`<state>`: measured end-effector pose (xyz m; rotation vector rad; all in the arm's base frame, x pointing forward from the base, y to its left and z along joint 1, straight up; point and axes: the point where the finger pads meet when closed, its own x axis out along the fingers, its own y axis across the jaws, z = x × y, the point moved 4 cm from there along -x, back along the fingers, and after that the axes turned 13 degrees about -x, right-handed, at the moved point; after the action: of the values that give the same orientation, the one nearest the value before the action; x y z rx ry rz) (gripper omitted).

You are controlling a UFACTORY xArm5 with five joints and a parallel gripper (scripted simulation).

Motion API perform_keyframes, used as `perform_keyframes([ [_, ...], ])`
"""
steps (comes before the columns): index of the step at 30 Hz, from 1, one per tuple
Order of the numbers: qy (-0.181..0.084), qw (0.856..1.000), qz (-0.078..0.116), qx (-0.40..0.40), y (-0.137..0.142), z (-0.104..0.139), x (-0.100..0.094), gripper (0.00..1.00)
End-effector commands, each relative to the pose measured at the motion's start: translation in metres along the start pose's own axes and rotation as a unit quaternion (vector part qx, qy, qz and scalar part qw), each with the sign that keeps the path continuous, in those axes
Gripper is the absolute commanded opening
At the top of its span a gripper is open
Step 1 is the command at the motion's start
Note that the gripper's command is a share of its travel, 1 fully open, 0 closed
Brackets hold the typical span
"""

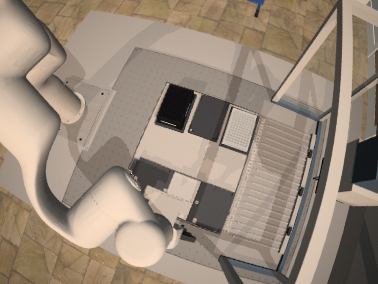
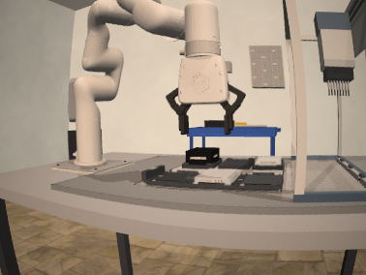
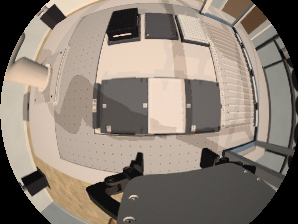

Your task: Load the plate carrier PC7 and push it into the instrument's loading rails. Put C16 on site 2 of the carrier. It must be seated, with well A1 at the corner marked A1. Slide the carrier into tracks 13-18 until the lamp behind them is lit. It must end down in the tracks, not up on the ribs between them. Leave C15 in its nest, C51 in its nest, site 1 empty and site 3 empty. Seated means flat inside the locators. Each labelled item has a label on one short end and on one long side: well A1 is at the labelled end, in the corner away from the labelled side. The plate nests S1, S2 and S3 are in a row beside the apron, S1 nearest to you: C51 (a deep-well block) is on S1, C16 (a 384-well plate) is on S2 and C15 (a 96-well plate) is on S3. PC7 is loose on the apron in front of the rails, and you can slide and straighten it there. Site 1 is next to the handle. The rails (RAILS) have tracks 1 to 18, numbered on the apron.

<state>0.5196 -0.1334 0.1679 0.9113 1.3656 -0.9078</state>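
Overhead, one open claw (image 2: 206, 127) (image 3: 173, 160), three plates (image 1: 175, 106) (image 2: 202, 156) (image 3: 123, 24), one carrier (image 1: 212, 206) (image 2: 261, 181) (image 3: 125, 106).

Long dark carrier PC7 (image 1: 212, 206) (image 2: 261, 181) (image 3: 124, 114) lying flat on the apron, its far end near the ribbed pale rails (image 1: 265, 187) (image 3: 239, 90), white plate C16 (image 1: 183, 187) (image 2: 218, 175) (image 3: 166, 106) on its middle site, black deep-well C51 (image 1: 175, 106) (image 2: 202, 156) (image 3: 123, 24) and white C15 (image 1: 239, 129) (image 2: 267, 160) (image 3: 193, 27) in their nests

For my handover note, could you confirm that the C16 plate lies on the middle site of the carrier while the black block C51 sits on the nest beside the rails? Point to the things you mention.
C51 (image 1: 175, 106) (image 2: 202, 156) (image 3: 123, 24) sits on the nest farthest from the rails (image 1: 272, 170) (image 3: 235, 75), as the top view shows.
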Motion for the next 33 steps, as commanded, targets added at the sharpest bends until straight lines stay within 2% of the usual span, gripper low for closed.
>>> perform_keyframes([
  [1,-0.001,1.000,0.001,0.000,-0.002,0.017,-0.002,1.00],
  [16,-0.001,1.000,0.001,0.000,-0.002,0.017,-0.002,1.00],
  [33,-0.001,1.000,0.001,0.000,-0.002,0.017,0.023,1.00],
])
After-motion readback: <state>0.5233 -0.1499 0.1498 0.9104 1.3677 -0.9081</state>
